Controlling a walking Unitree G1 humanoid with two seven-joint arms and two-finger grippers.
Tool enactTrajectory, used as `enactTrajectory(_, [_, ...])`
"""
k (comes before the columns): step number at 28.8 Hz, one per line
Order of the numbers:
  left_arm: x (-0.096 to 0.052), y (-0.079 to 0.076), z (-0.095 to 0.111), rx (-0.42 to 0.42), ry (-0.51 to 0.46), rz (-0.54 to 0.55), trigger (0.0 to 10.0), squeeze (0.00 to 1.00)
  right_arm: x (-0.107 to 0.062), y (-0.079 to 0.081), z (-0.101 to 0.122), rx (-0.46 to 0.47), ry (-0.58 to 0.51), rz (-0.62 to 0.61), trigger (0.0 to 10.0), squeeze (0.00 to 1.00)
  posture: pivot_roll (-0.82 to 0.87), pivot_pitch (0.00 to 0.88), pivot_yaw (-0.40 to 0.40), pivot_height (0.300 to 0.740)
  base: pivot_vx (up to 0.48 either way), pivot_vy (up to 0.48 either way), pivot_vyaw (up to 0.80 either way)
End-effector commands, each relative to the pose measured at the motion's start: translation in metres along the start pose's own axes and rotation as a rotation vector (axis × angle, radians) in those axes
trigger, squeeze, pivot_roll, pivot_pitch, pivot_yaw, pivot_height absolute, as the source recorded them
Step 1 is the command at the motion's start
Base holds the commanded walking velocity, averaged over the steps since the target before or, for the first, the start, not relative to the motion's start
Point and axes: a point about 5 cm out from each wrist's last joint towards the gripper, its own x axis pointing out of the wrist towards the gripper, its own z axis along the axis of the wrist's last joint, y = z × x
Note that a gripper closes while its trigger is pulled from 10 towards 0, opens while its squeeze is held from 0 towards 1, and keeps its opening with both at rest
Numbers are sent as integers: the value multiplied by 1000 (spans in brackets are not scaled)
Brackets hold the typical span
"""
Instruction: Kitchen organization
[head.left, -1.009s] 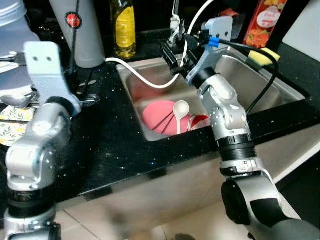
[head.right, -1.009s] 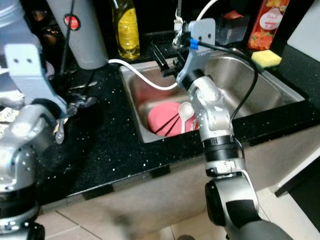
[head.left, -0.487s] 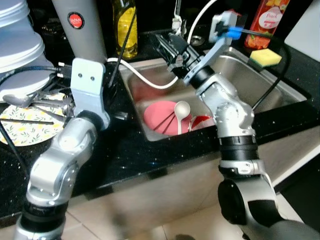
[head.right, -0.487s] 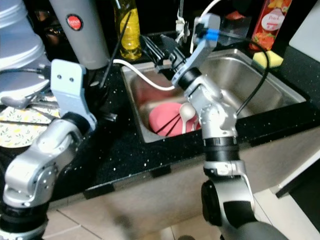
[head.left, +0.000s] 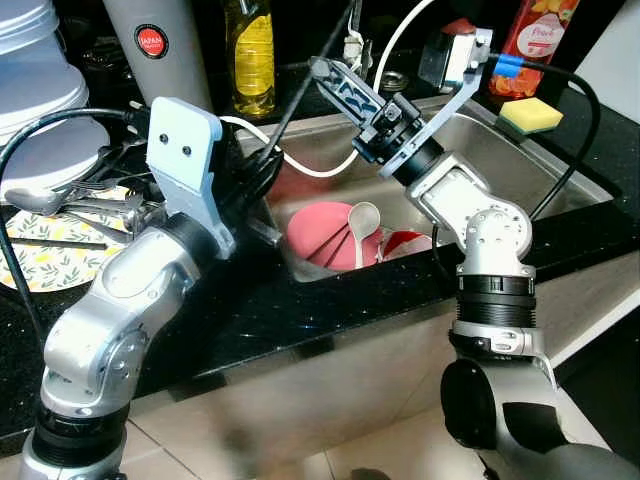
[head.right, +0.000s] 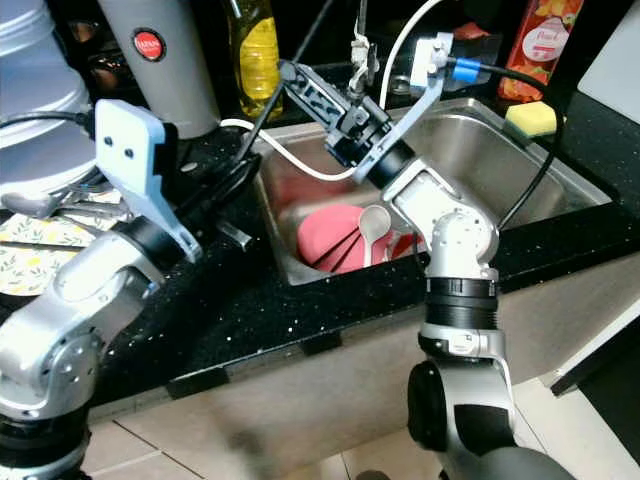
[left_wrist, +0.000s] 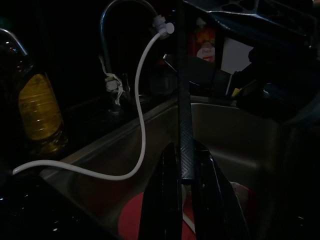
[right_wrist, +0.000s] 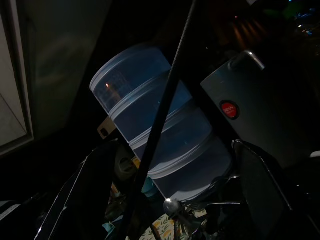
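Black speckled countertop (head.left: 300, 320) surrounds a steel sink (head.left: 560, 190) holding a pink plate (head.left: 315, 230) and white spoon (head.left: 358, 222) at center. Left gripper (left_wrist: 186, 200) pinches a black rod (left_wrist: 183, 100); right gripper (head.left: 335, 85), fingers spread, hovers toward 12 o'clock.

Head stereo downward, sharing sink (head.left: 560, 190); wrist cameras close, along fingers.

A black speckled stone counter (head.left: 300, 310) runs across the kitchen, with a stainless steel sink (head.left: 560, 165) sunk into it toward the right end. Below the counter's front edge hangs a pale beige cabinet front (head.left: 330, 400), and the floor (head.left: 290, 455) under it is laid with light tiles. The back of the counter lies in deep shadow.
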Motion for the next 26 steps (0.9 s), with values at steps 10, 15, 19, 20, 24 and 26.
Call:
enactTrajectory(10, [1,-3,-3,-11,16,-59,10000,0,1,7,4,15,-3,26,2510,0,-11,5,23,740,0,0,0])
enactTrajectory(15, [1,-1,-6,-21,24,-49,10000,0,1,11,5,21,-9,53,0,0,-12,5,21,740,0,0,0])
enactTrajectory(19, [0,0,-6,-21,25,-39,10000,0,1,12,5,28,-10,59,0,0,-8,6,17,740,0,0,0])
enactTrajectory(20, [0,0,-6,-21,24,-39,10000,0,1,12,5,29,-11,60,0,0,-8,6,17,740,0,0,0])
enactTrajectory(24, [0,2,-7,-17,29,-22,10000,0,2,13,5,35,-11,62,0,0,-5,6,15,740,0,0,0])
enactTrajectory(26, [1,2,-7,-13,29,-17,10000,0,2,12,5,38,-11,62,0,0,-4,6,14,740,0,0,0])
